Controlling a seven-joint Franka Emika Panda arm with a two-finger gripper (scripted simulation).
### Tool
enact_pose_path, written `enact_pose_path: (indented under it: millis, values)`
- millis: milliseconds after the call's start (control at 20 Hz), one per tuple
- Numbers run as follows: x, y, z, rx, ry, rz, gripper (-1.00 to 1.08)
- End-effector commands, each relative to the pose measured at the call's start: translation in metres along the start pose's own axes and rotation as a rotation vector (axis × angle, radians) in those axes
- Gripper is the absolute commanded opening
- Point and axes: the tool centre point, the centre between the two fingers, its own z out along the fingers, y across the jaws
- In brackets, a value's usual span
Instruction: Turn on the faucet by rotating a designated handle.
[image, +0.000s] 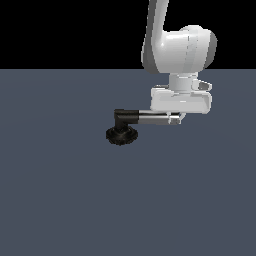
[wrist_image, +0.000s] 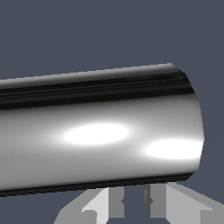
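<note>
A: What is standing on the bench (image: 60, 200) in this figure?

B: A small faucet (image: 131, 124) is sitting near the middle of the flat grey surface. Its round black ribbed base (image: 121, 135) is resting on the bench, a short black elbow (image: 124, 117) is rising from it, and a shiny silver handle (image: 156, 118) is reaching out level toward the exterior view's right.

A: Where is the arm (image: 177, 47) positioned?

B: It is coming down from above, and its white hand block is hanging directly over the free end of the handle. The pincer (image: 178, 119) is sitting at that end.

A: Are the fingers closing on the bar?

B: In the wrist view the handle (wrist_image: 100, 131) is filling the frame, its flat round end showing, with the two pale fingers (wrist_image: 162, 200) lying just beyond it, a narrow gap between them. Whether they are touching or gripping the bar, I cannot tell.
</note>
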Motion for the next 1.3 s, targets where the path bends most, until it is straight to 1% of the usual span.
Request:
enact_pose_path:
  millis: [0,1250]
  values:
    - [0.072,-0.022,-0.005,0.004,0.139,-0.014,-1.0]
    - [0.122,-0.023,-0.01,0.003,0.137,-0.008,-1.0]
